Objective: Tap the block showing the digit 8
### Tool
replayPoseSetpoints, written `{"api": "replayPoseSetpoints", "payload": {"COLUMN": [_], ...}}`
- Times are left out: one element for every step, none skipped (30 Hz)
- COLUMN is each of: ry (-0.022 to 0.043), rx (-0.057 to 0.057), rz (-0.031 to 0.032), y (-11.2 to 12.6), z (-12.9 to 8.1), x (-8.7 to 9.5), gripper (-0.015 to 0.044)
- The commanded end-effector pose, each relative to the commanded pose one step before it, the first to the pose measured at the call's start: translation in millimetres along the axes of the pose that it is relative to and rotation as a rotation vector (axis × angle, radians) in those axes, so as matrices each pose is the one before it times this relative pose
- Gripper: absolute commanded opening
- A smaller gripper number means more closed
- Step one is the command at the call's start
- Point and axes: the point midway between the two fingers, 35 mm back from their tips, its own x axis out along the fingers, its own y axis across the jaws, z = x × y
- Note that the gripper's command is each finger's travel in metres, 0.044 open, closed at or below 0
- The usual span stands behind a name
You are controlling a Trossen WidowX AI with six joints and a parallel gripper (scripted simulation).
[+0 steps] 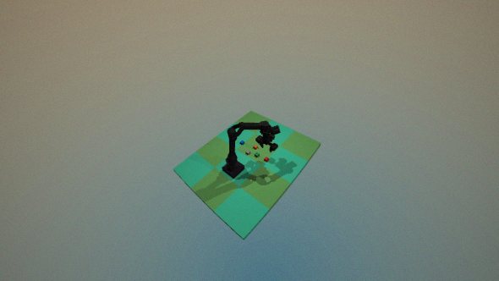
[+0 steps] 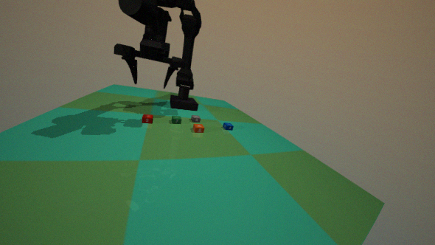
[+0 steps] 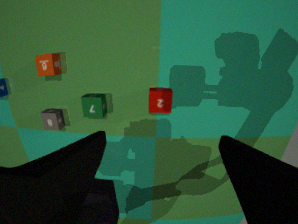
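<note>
My gripper (image 1: 267, 148) (image 2: 150, 85) (image 3: 163, 140) is open and empty, high above the table, pointing down. In the wrist view the blocks lie beyond the fingertips. A grey block (image 1: 248, 152) (image 2: 195, 119) (image 3: 53, 119) shows a small round digit that looks like 8, though blurred. A green block (image 1: 256, 155) (image 2: 176, 119) (image 3: 93, 106) shows 7. A red block (image 1: 266, 159) (image 2: 147, 119) (image 3: 160, 101) shows 2. An orange block (image 1: 255, 147) (image 2: 198, 128) (image 3: 48, 65) shows an underlined digit, 9 or 6. A blue block (image 1: 242, 142) (image 2: 228, 126) (image 3: 3, 87) is cut off in the wrist view; its digit is unclear.
The blocks stand apart on the checkered table (image 1: 243, 216) (image 2: 192, 195), in front of the arm's base (image 1: 233, 169) (image 2: 183, 103). The green block stands between the grey and red ones. The arm's shadow falls beside the red block.
</note>
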Motion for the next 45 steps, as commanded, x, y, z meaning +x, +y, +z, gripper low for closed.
{"api": "replayPoseSetpoints", "payload": {"ry": [-0.00432, 0.00000, 0.00000, 0.00000, 0.00000, 0.00000, 0.00000, 0.00000, 0.00000, 0.00000, 0.00000, 0.00000, 0.00000, -0.00004, -0.00011, -0.00014, -0.00010, 0.00000, 0.00010, 0.00020, 0.00022, 0.00016, 0.00006, 0.00000, 0.00000, 0.00000, 0.00000, 0.00000, 0.00000, 0.00000, 0.00000, 0.00000, 0.00000, 0.00000, 0.00000, 0.00000, 0.00000, 0.00000, 0.00000, 0.00000, 0.00000, 0.00000, 0.00004, 0.00014, 0.00029], "rx": [-0.0102, 0.0000, 0.0000, 0.0000, 0.0000, 0.0000, 0.0000, 0.0000, 0.0000, 0.0000, 0.0000, 0.0000, 0.0000, 0.0000, 0.0000, 0.0000, 0.0000, 0.0000, 0.0000, 0.0000, 0.0000, 0.0000, 0.0000, 0.0000, 0.0000, 0.0000, 0.0000, 0.0000, 0.0000, 0.0000, 0.0000, 0.0000, 0.0000, 0.0000, 0.0000, 0.0000, 0.0000, 0.0000, 0.0000, 0.0000, 0.0000, 0.0000, 0.0000, 0.0000, 0.0000], "rz": [0.00550, 0.00000, 0.00000, 0.00000, 0.00000, 0.00000, 0.00000, 0.00000, 0.00000, 0.00000, 0.00000, 0.00000, 0.00000, 0.00025, 0.00077, 0.00128, 0.00164, 0.00166, 0.00166, 0.00164, 0.00128, 0.00076, 0.00025, 0.00000, 0.00000, 0.00000, 0.00000, 0.00000, 0.00000, 0.00000, 0.00000, 0.00000, 0.00000, 0.00000, 0.00000, 0.00000, 0.00000, 0.00000, 0.00000, 0.00000, 0.00000, 0.00000, 0.00025, 0.00075, 0.00125], "y": [1.73, 0.00, 0.00, 0.00, 0.00, 0.00, 0.00, 0.00, 0.00, 0.00, 0.00, 0.00, 0.00, 2.52, 7.52, 12.43, 15.61, 15.42, 15.09, 14.61, 11.19, 6.58, 2.17, 0.00, 0.00, 0.00, 0.00, 0.00, 0.00, 0.00, 0.00, 0.00, 0.00, 0.00, 0.00, 0.00, 0.00, 0.00, 0.00, 0.00, 0.00, 0.00, 2.41, 7.16, 11.67], "z": [0.11, 0.00, 0.00, 0.00, 0.00, 0.00, 0.00, 0.00, 0.00, 0.00, 0.00, 0.00, 0.00, 0.25, 0.61, 0.57, -0.05, -0.91, -1.75, -2.53, -2.52, -1.73, -0.61, 0.00, 0.00, 0.00, 0.00, 0.00, 0.00, 0.00, 0.00, 0.00, 0.00, 0.00, 0.00, 0.00, 0.00, 0.00, 0.00, 0.00, 0.00, 0.00, -0.56, -1.80, -3.42], "x": [-1.74, 0.00, 0.00, 0.00, 0.00, 0.00, 0.00, 0.00, 0.00, 0.00, 0.00, 0.00, 0.00, -0.06, -0.17, -0.22, -0.15, 0.01, 0.16, 0.31, 0.35, 0.26, 0.09, 0.00, 0.00, 0.00, 0.00, 0.00, 0.00, 0.00, 0.00, 0.00, 0.00, 0.00, 0.00, 0.00, 0.00, 0.00, 0.00, 0.00, 0.00, 0.00, -0.05, -0.14, -0.16], "gripper": [0.0400, 0.0400, 0.0400, 0.0400, 0.0400, 0.0400, 0.0400, 0.0400, 0.0400, 0.0400, 0.0400, 0.0400, 0.0400, 0.0400, 0.0400, 0.0400, 0.0400, 0.0400, 0.0400, 0.0400, 0.0400, 0.0400, 0.0400, 0.0400, 0.0400, 0.0400, 0.0400, 0.0400, 0.0400, 0.0400, 0.0400, 0.0400, 0.0400, 0.0400, 0.0400, 0.0400, 0.0400, 0.0400, 0.0400, 0.0400, 0.0400, 0.0400, 0.0400, 0.0400, 0.0400]}}
